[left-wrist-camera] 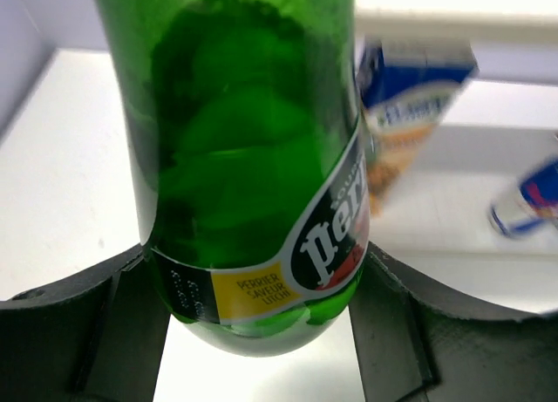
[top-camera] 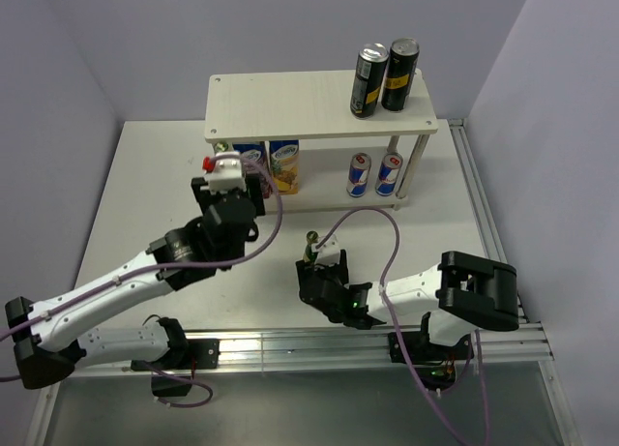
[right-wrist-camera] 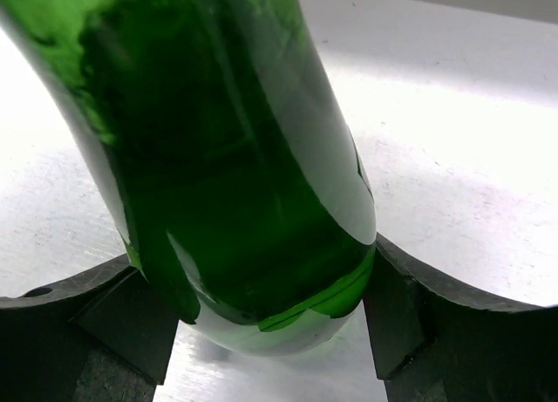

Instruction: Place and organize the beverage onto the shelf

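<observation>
White table (top-camera: 135,194), grey walls: two bottles gripped, both cropped in the wrist views.
Necks out of frame; the left gripper (left-wrist-camera: 257,328) clamps a green glass bottle (left-wrist-camera: 244,158) labelled "Perrier" by the shelf (top-camera: 290,103) lower tier. The right gripper (right-wrist-camera: 270,323) clamps a second bottle (right-wrist-camera: 227,158), label unseen, mid-table. Two black cans (top-camera: 384,76) stand on top; carton (left-wrist-camera: 410,105) print is blurred.

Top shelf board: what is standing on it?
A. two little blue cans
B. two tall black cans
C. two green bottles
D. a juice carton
B: the two tall black cans stand side by side near the right end of the shelf's top board, while the blue-and-silver cans sit underneath on the lower level.
</observation>
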